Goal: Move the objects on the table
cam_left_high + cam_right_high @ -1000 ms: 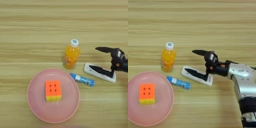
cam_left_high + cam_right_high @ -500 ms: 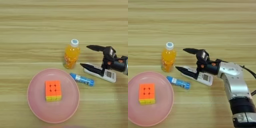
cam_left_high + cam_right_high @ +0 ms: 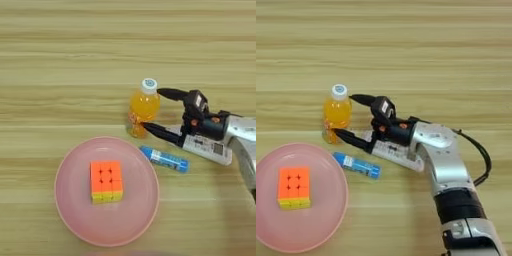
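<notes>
Claw (image 3: 346, 115) spread, its fingers flanking the bottle (image 3: 336, 114) from the right, apparently lining up to grip it.

Upright bottle (image 3: 143, 108); remote (image 3: 207, 148); tube (image 3: 164, 158)

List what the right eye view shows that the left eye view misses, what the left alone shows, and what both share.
Only the right eye view shows the whole silver forearm, its black lower section and the black cable looping beside it. Only the left eye view shows the pink plate whole, with bare table to its left. Both show the right gripper open, one finger near the white cap and the other low by the side of the orange-drink bottle, the white remote under the gripper, the blue tube, and the cube on the plate.
</notes>
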Robot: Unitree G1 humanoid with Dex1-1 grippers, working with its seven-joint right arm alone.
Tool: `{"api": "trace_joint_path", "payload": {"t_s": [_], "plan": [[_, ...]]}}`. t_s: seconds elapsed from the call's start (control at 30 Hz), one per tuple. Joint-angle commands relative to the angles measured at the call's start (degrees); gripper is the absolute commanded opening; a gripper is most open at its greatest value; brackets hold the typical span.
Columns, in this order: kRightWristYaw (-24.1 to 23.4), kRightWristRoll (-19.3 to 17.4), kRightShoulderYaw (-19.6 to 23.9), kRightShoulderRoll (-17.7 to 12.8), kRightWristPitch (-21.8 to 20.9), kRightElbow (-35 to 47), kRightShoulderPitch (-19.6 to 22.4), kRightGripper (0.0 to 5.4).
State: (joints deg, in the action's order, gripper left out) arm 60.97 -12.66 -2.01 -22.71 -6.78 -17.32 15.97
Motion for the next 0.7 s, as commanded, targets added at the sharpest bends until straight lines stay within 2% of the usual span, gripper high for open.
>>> {"api": "trace_joint_path", "payload": {"t_s": [0.03, 0.27, 0.7], "plan": [[-2.99, 0.37, 0.16, 0.30, -0.26, 1.12, 5.04, 5.38], [-3.89, 0.96, -1.40, 2.49, 0.02, 0.62, 5.51, 5.38], [-4.42, 0.58, -2.18, 4.14, 0.75, 1.34, 5.20, 4.19]]}}
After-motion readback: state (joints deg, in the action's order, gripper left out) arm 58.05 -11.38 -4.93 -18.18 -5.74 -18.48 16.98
